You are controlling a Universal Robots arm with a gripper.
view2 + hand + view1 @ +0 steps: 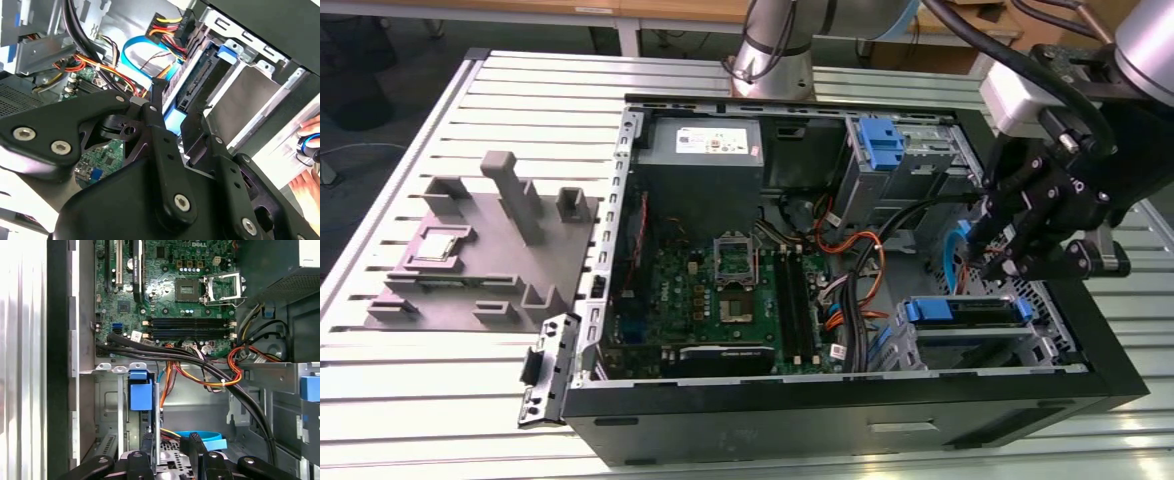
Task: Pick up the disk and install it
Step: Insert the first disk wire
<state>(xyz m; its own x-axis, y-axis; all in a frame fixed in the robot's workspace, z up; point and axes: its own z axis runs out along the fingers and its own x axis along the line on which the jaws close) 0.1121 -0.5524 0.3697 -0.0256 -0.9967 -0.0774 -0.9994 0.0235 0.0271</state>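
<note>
The disk [963, 312] stands on edge in the drive cage at the case's corner on the exterior view's right, its blue bracket on top and the cage's grey side facing the camera. In the second wrist view what shows of it inside the cage is black. In the first wrist view I see the disk [141, 392] edge-on, with the blue clip beside a thin metal edge. My gripper [991, 262] hovers just above the disk, apart from it. Its black fingers [192, 447] are spread, so the gripper [169, 446] is open and holds nothing.
The open case holds a motherboard [720, 290], a grey power supply box [707, 145], another blue bracket [881, 140] in the far bay, and orange cables [861, 262] and a blue ribbon [145, 50] beside the cage. A grey fixture [480, 240] lies outside the case. A hand [305, 185] rests nearby.
</note>
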